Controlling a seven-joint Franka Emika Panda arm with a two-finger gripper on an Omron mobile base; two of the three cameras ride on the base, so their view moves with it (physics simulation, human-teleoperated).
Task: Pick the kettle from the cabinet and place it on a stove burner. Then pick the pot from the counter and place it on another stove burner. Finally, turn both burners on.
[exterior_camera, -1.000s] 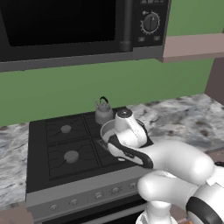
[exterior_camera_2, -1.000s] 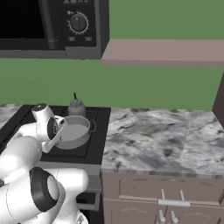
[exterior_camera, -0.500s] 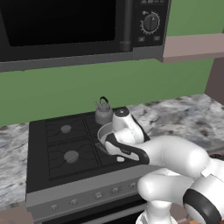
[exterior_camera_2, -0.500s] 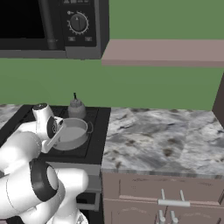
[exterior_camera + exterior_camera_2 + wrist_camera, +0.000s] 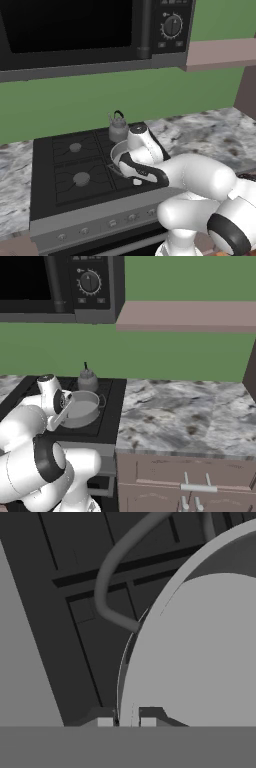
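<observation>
One kettle (image 5: 118, 128) stands on the far right burner of the cooktop (image 5: 50, 170). One pot (image 5: 82, 408) sits on the near right burner, just in front of the kettle. The gripper (image 5: 126, 721) is nearly closed, its two fingertips (image 5: 105, 720) straddling the pot's rim beside a curved side handle (image 5: 107, 582). Two left burners (image 5: 81, 178) are bare. One microwave (image 5: 95, 30) hangs above; one cabinet (image 5: 187, 316) and the marbled counter (image 5: 185, 416) lie to the right. The arm hides part of the pot in the left base view.

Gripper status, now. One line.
Gripper: shut on the pot's rim, fingertips on either side of the wall, with the pot at the stove's front right burner.
</observation>
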